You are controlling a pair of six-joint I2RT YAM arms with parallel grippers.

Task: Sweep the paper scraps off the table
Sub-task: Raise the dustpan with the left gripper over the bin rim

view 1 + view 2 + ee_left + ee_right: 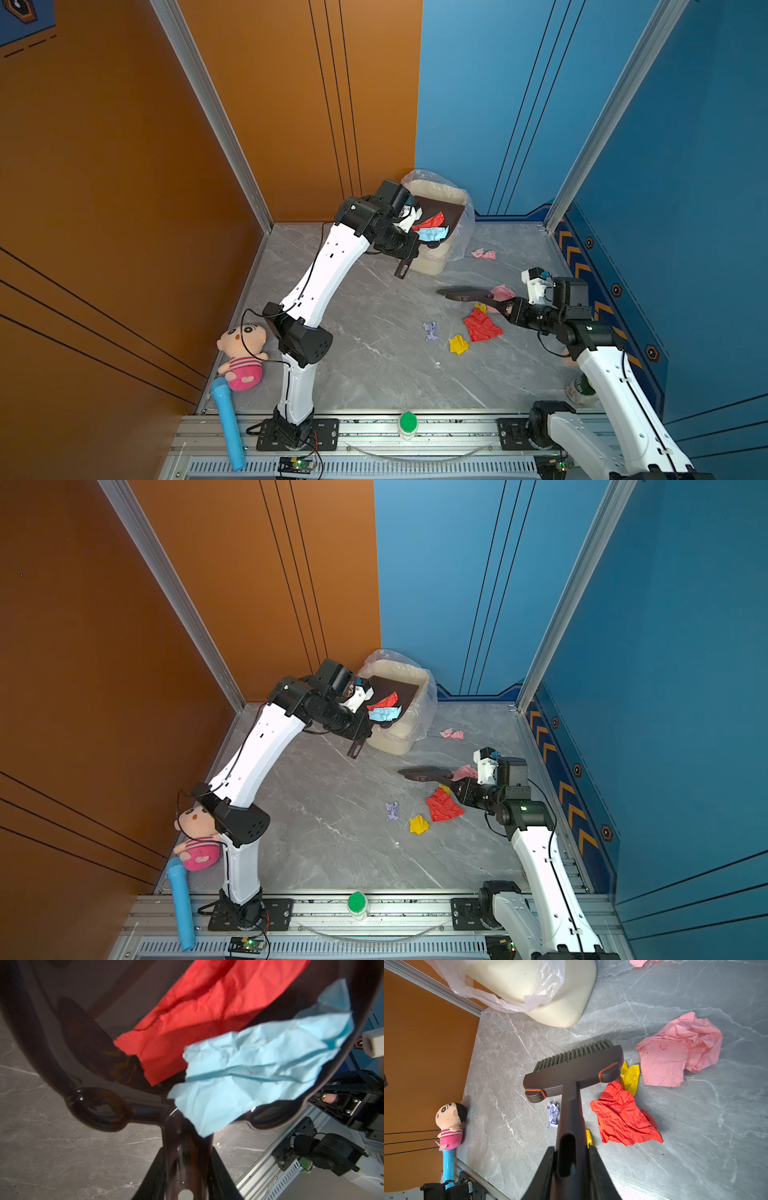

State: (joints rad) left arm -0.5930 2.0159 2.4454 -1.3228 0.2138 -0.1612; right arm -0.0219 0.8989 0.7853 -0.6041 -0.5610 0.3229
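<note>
My left gripper (187,1159) is shut on the handle of a dark brown dustpan (451,214), held tilted over the cream bin (432,262). A red scrap (207,1012) and a light blue scrap (249,1068) lie in the pan. My right gripper (571,1155) is shut on the handle of a brown brush (571,1076), whose head hangs just above the table (374,353). Beside the brush lie paper scraps: pink (679,1051), red (623,1113), small yellow (630,1076) and lilac (553,1113). Another yellow scrap (458,344) and a far pink one (483,254) show in both top views.
A clear plastic bag (467,232) lines the bin at the back wall. A plush doll (241,353) and blue tube (227,424) lie at the front left corner. A green-capped bottle (407,424) stands on the front rail, another bottle (579,390) by the right arm.
</note>
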